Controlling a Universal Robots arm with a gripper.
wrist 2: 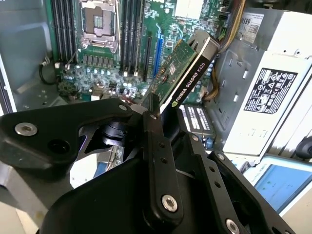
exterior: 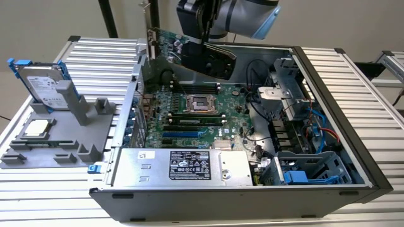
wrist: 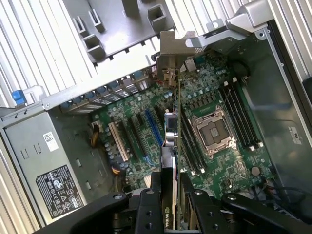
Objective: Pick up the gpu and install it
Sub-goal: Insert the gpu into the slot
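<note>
Pincer point(wrist 2: 155, 113) clamped on gpu point(exterior: 189, 52), fingertips on either side of card; gpu's lower edge cut off in first wrist view. Open pc case point(exterior: 353, 118) on ribbed metal tabletop point(exterior: 38, 208).

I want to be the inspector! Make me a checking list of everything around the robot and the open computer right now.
Surface: ribbed metal table; the open computer case lies on it.
Job's things: gpu held in the air over the motherboard, tilted, silver bracket toward the case's back wall; not in a slot yet.
Clutter: hard drive with blue rails standing in a grey holder; a square CPU chip lying flat on that holder.
Grippers: gripper shut on the gpu's edge.
Cables: black, red and blue wires inside the case at the exterior view's right.
Surroundings: plain wall and a black pole behind the table.
</note>
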